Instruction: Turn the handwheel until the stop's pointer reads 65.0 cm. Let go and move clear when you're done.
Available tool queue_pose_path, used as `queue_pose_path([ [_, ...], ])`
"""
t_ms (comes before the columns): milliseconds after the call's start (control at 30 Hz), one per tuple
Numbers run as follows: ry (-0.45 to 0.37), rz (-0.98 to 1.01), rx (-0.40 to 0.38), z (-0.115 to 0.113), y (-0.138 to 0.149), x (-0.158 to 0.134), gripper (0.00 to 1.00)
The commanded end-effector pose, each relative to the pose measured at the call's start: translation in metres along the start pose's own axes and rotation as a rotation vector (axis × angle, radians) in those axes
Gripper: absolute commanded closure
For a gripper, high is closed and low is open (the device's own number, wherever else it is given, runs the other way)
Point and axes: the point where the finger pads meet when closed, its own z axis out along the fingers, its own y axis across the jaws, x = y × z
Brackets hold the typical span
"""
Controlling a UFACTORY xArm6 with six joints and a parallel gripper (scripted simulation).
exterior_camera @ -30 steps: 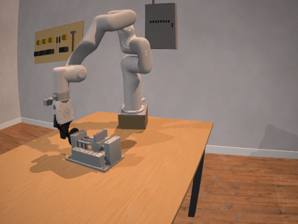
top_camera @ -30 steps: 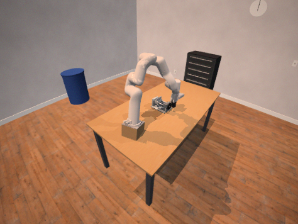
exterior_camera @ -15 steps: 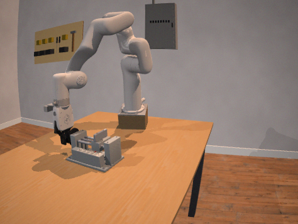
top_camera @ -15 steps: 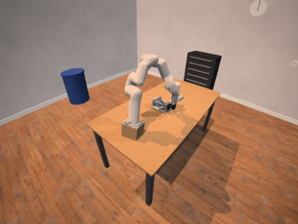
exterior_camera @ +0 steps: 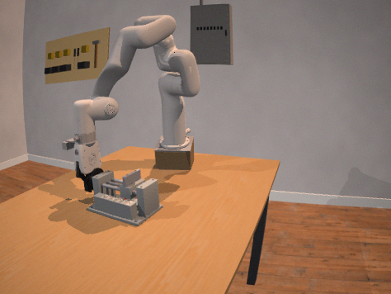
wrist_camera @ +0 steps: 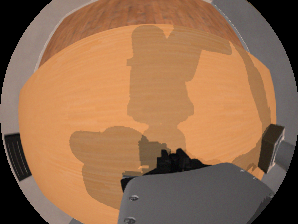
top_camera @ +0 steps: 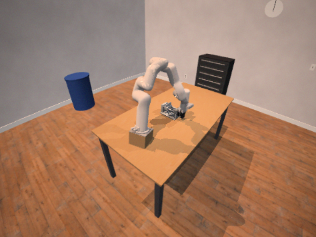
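A small grey stop fixture with rails and end plates stands on the wooden table, also seen in the exterior view. My gripper points down at the fixture's far end and is shut on the handwheel there. The wheel itself is mostly hidden by my dark fingers and the end plate. In the wrist view the dark fingers show just above the gripper's own grey housing. The scale on the fixture's front and its pointer are too small to read.
My arm's base sits on a brown block on the table. A black cabinet stands behind the table's far end. A blue barrel is off to the left. A tool board and a grey box hang on the wall.
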Motion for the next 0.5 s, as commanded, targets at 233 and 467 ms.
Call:
queue_pose_path([
  [233, 0.0, 0.0, 0.004, -0.003, 0.014, 0.0, 0.94],
  [467, 0.0, 0.0, 0.004, -0.009, 0.021, 0.0, 0.94],
])
